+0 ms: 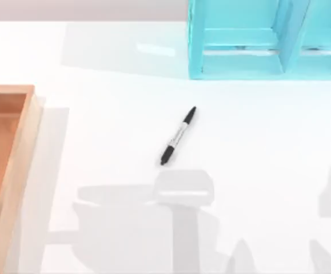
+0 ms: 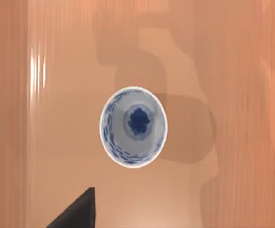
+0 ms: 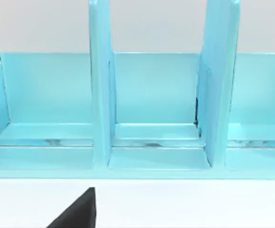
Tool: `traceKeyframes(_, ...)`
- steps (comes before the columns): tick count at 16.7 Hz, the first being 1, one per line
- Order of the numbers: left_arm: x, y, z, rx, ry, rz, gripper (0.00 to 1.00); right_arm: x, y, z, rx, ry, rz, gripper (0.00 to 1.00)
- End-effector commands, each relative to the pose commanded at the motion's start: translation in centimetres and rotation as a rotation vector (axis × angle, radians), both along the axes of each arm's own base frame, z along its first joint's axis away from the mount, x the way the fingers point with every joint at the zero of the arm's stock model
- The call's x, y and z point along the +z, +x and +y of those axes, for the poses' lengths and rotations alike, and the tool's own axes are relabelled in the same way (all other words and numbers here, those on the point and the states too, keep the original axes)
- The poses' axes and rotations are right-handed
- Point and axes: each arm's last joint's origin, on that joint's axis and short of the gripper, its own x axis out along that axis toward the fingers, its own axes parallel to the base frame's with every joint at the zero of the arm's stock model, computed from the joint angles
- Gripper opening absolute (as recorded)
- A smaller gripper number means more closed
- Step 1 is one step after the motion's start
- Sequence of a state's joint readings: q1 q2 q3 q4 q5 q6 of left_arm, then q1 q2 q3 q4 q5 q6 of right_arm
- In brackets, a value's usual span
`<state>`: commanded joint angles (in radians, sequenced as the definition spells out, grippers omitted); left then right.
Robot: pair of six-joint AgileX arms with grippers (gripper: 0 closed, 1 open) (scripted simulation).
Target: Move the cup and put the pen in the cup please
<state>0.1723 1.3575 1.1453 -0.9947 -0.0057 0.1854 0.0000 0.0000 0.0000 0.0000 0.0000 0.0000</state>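
Bright even light, soft grey shadows

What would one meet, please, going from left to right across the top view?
Wooden tray at the left edge → pen lying on the white table near the middle → turquoise divided rack at the far right.

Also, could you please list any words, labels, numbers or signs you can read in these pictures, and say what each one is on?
None can be read.
Slim black marker pen: its grey-white label band carries dark marks, too small to read.
Small white cup with blue pattern, standing in the large wooden tray: blue painted decoration, no lettering.
Turquoise compartment rack: plain, no text.
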Motion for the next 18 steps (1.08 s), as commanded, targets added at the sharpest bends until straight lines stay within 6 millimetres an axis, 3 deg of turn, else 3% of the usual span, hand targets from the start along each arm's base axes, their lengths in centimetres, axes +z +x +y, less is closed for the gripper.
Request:
traceKeyframes(4, -1.3, 4.9, 2.0, -0.002, -0.038, 0.244, 1.0, 0.0, 0.0, 0.0, 0.0, 0.0, 0.0, 1.0)
traceKeyframes(7, -2.2, 6.7, 2.9, -0.004, -0.06, 0.344, 1.0, 0.0, 0.0, 0.0, 0.0, 0.0, 0.0, 1.0)
traceKeyframes(14, -2.5, 7.0, 2.9, -0.008, -0.064, 0.364, 1.0, 0.0, 0.0, 0.0, 0.0, 0.0, 0.0, 1.0)
traceKeyframes(18, -5.5, 7.3, 3.1, -0.005, -0.066, 0.367, 1.0, 0.0, 0.0, 0.0, 0.0, 0.0, 0.0, 1.0)
